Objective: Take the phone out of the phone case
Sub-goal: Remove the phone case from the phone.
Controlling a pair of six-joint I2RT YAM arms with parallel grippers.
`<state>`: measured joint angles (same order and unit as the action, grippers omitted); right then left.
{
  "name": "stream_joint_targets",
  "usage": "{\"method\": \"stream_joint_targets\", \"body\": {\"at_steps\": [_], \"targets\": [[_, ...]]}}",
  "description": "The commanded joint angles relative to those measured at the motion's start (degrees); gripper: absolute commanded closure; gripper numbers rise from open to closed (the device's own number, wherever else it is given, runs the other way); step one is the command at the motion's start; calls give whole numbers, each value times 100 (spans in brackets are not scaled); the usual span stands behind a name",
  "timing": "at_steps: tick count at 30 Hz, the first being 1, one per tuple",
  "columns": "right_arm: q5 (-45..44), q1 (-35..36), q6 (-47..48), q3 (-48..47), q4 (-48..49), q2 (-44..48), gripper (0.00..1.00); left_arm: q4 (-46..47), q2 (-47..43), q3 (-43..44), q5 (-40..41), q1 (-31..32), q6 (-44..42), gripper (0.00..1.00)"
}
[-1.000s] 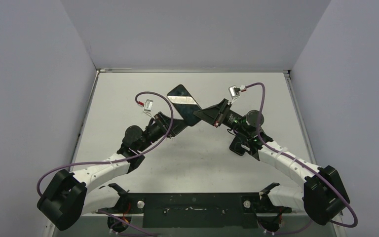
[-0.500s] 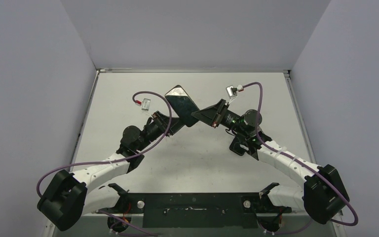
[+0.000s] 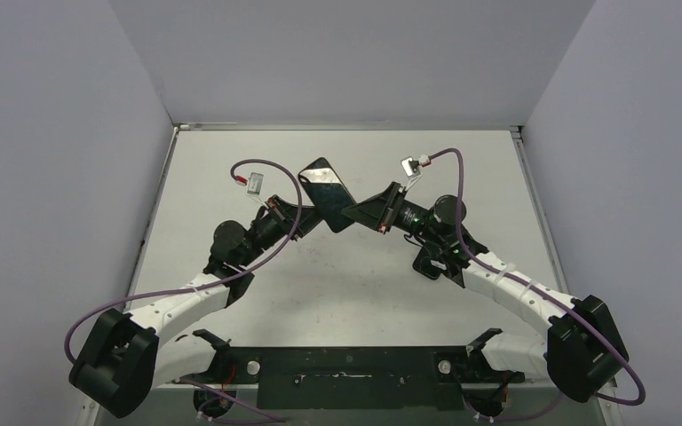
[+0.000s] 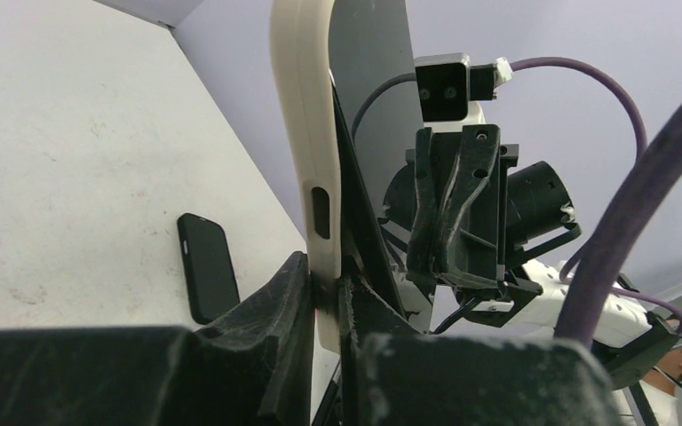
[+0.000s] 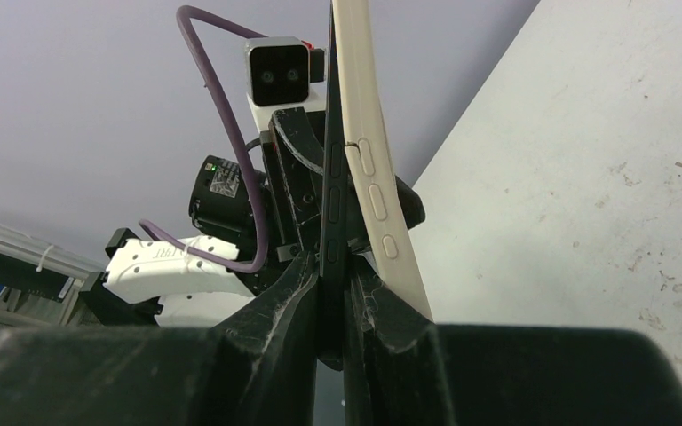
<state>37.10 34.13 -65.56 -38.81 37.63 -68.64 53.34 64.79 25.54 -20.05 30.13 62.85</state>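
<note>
Above the tabletop (image 3: 213, 177), the left end effector (image 4: 324, 297), clamped on the case (image 4: 306, 133), is still close to the right end effector (image 5: 333, 275), which pinches the phone (image 5: 331, 200).

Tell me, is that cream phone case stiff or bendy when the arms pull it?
Probably bendy: in the right wrist view the cream case angles away from the phone as if peeling. Likely light, since the left gripper holds it aloft by one edge. Its smooth side may slip.

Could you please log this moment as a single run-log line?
stage: separating, held above table | left gripper: shut on phone case | right gripper: shut on phone | phone: one edge lifted, not yet free
</note>
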Motion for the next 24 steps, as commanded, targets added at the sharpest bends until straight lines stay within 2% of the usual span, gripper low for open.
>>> {"method": "stream_joint_targets", "body": {"at_steps": [1, 6, 14, 20, 24], "targets": [[796, 103, 160, -342, 36, 144, 100, -249, -193, 478, 571, -343, -631, 99], [802, 103, 184, -299, -51, 183, 100, -1286, -442, 689, 1089, -359, -1685, 100], [762, 89, 210, -337, -117, 250, 100, -2010, -568, 787, 1826, -342, -2776, 100], [755, 49, 236, -323, -208, 285, 100, -2735, -701, 849, 2297, -386, -3057, 100], [737, -148, 572, -327, -767, 431, 100, -3366, -625, 938, 2072, -520, -3016, 100]]}}
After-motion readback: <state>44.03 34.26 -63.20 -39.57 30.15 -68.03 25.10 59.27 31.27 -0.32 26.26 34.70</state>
